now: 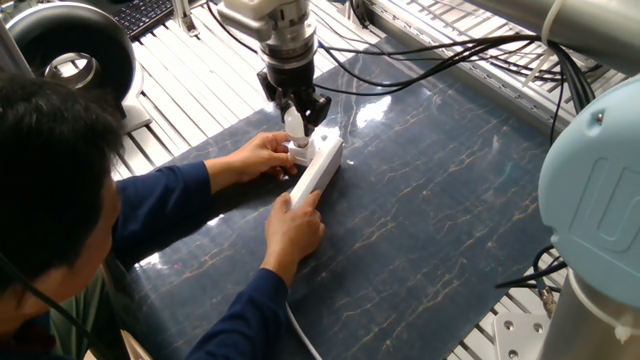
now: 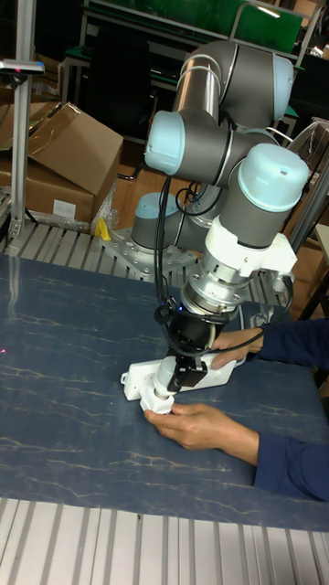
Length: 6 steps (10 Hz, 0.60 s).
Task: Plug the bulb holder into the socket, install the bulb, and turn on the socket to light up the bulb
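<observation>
Bulb work is underway in the fixed view: the black two-finger gripper (image 1: 296, 112) grips the small white frosted bulb (image 1: 294, 124) above the white plug-in bulb holder (image 1: 300, 152), already seated in the long white power strip socket (image 1: 318, 170). In the tall fixed view, a person's hands (image 2: 203, 426) steady the strip and the bulb holder; tightening and switching remain, no light showing.

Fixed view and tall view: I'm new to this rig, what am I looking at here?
Both cameras show one table from opposite sides. The grey-and-blue machine is a robot arm; its black claw is closed on a small white bulb, pointing straight down over a bulb holder that sits on a long white socket strip. That strip lies on a dark marbled mat. A person in blue sleeves steadies the strip with one hand and the bulb holder with the other.
</observation>
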Motion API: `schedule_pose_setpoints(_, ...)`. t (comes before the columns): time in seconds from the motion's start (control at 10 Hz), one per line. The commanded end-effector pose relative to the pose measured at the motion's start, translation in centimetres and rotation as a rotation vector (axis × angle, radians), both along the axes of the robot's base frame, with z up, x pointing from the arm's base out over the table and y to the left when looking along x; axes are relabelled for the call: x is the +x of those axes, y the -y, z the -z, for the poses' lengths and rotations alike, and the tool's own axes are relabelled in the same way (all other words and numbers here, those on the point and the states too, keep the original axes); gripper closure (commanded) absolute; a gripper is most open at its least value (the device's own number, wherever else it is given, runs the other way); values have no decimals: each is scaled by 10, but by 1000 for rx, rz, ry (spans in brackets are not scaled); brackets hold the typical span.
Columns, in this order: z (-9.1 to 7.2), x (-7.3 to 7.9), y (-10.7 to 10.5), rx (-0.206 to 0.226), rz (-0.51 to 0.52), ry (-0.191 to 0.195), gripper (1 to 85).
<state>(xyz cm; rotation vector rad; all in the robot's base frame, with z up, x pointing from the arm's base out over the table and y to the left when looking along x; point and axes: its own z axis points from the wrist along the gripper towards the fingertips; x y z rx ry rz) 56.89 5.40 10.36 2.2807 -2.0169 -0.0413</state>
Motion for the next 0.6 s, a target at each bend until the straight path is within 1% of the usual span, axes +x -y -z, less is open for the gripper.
schedule_pose_setpoints(0.0,-1,-6,-4,8,83,-14,843)
schedule_pose_setpoints(0.2,0,-8,-5,14,112,-19,843)
schedule_pose_setpoints(0.5,1,-11,-4,10,154,-25,843)
